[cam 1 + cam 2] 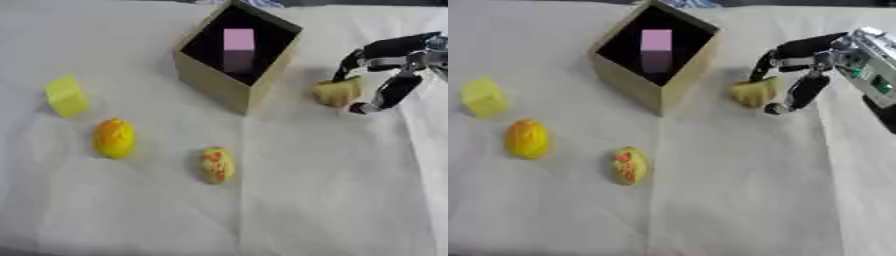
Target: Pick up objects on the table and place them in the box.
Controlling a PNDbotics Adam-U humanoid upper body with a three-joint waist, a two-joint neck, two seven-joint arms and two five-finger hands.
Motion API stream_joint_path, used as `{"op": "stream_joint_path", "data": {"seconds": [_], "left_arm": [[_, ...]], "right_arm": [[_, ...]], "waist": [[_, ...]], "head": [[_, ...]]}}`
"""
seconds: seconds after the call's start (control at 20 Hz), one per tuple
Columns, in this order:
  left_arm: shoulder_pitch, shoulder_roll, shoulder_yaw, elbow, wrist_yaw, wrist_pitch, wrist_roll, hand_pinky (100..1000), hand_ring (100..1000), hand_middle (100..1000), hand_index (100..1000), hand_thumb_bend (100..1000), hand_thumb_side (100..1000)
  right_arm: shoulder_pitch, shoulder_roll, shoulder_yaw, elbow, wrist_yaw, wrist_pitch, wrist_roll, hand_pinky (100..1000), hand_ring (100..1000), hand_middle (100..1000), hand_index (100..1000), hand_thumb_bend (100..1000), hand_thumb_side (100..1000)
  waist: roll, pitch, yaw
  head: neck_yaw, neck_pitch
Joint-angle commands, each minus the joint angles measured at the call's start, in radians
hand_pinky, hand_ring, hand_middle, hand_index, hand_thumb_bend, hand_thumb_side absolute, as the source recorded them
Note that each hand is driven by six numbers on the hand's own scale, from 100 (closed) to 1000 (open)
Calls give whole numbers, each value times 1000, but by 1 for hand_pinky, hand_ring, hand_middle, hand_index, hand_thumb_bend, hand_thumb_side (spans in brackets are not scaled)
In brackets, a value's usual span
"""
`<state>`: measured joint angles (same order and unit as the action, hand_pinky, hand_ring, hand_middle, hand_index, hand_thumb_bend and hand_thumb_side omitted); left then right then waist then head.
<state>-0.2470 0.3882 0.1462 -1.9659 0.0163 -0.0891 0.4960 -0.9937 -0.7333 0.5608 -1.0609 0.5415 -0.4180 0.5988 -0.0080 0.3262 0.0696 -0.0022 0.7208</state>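
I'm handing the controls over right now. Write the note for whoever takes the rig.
Right hand: fingers curled around the tan-yellow piece on the table, right of the box; not lifted yet.
Left hand: not in view.
Done: pink block stands inside the box.
Left on the cloth: yellow block at far left, orange-yellow fruit below it, yellow-red fruit in the middle.
Next, probably: lift the tan-yellow piece into the box, then the other three.

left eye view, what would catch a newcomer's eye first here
The open cardboard box near the top centre, dark inside with a pink block in it. Just right of it, the right hand is curled around a tan lump on the white cloth. Left of the box lie a yellow block and an orange fruit, and below it a speckled yellow fruit.
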Motion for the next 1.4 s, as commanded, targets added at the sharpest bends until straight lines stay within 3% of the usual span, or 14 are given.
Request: {"op": "stream_joint_path", "data": {"seconds": [0.05,0.1,0.25,0.45,0.7,0.95,1.15,1.4], "left_arm": [[-9,19,5,-11,4,-3,-3,746,684,658,833,262,632],[-9,19,5,-11,4,-3,-3,746,684,658,833,261,632],[-10,16,4,-12,3,-3,-4,746,684,658,833,261,631],[-8,15,5,-12,2,-3,-4,746,685,658,832,260,630],[-7,14,6,-15,-2,-4,-4,746,685,659,832,261,626],[-5,16,4,-15,-7,-3,-6,747,686,659,832,262,623],[-6,15,1,-15,-9,-3,-10,747,686,659,832,262,621],[-8,15,-1,-15,-8,-2,-12,747,686,659,832,261,621]], "right_arm": [[-9,-14,-11,-9,2,34,-65,847,752,596,697,200,146],[-7,-13,-11,-12,3,49,-88,843,739,579,680,204,101],[-6,-6,-12,-12,13,90,-155,835,697,527,622,187,100],[4,-9,-21,-39,3,112,-214,836,690,521,616,133,100],[5,-39,-76,-210,-40,164,-249,838,684,517,616,111,100],[-71,-20,-121,-353,-48,223,-227,839,694,534,644,147,100],[-171,61,-124,-312,-17,237,-187,840,699,542,655,162,100],[-258,184,-124,-157,40,209,-160,842,703,550,665,148,100]], "waist": [[2,-17,1],[1,-17,1],[2,-19,0],[4,-22,0],[3,-30,-5],[2,-41,-9],[2,-48,-8],[2,-49,4]], "head": [[1,-11],[1,-12],[2,-14],[3,-12],[4,-11],[0,-4],[-8,1],[-16,3]]}}
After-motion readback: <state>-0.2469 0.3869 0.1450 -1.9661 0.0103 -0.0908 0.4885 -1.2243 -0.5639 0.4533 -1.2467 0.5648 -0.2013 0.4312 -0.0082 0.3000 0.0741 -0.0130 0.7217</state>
